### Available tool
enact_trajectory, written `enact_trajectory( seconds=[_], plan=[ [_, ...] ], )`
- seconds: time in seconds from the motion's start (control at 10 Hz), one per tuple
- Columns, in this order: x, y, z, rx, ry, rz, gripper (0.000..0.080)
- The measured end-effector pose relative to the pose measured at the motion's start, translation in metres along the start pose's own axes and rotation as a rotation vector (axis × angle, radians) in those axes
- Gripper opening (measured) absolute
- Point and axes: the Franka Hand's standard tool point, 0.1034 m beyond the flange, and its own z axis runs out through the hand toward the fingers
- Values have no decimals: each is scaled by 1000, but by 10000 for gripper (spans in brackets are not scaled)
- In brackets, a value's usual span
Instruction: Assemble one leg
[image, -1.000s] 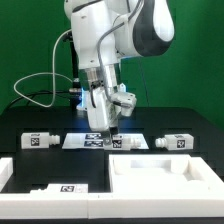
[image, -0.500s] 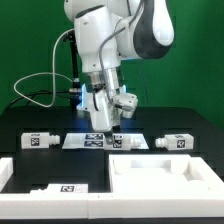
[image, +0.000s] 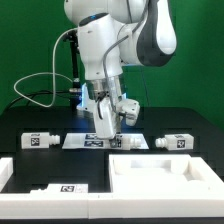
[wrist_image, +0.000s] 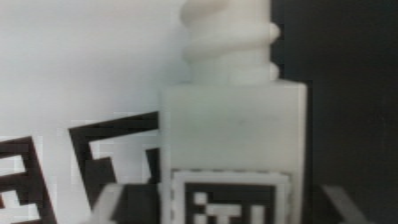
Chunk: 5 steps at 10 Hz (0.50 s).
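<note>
Pincer (image: 106, 126) update: over the last second we are seeing it dropping slightly and drifting toward the exterior view's right. The wrist is now still, and the leg (wrist_image: 228, 118) is lying flat on its side. The pincer is closing on that leg by its square body, with the rounded screw end showing beyond it. The leg is lying on the marker board (image: 88, 141), between the two rear spares. We are managing to tell from this angle that it is touching the board.

We are reading this as the grasp step: the pincer is closing, the leg is not yet lifted, and fitting it into the top is not yet starting.

We are counting four legs:
- one in the pincer
- left spare leg (image: 40, 140) lying on the table (image: 190, 124)
- right spare leg (image: 175, 142)
- front spare leg (image: 66, 187)

One large white tabletop panel (image: 165, 172) is sitting at the front, on the exterior view's right. One marker board.
</note>
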Motion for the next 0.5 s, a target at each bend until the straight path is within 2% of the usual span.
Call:
enact_trajectory(
  seconds=[0.1, 0.2, 0.4, 0.5],
  plan=[
    [-1, -1, -1, 2, 1, -39, 281],
    [-2, -8, -6, 19, -3, -138, 281],
    [-12, -17, -32, 47, -102, -340, 281],
    [-16, -14, -35, 35, -142, -340, 281]
  ],
)
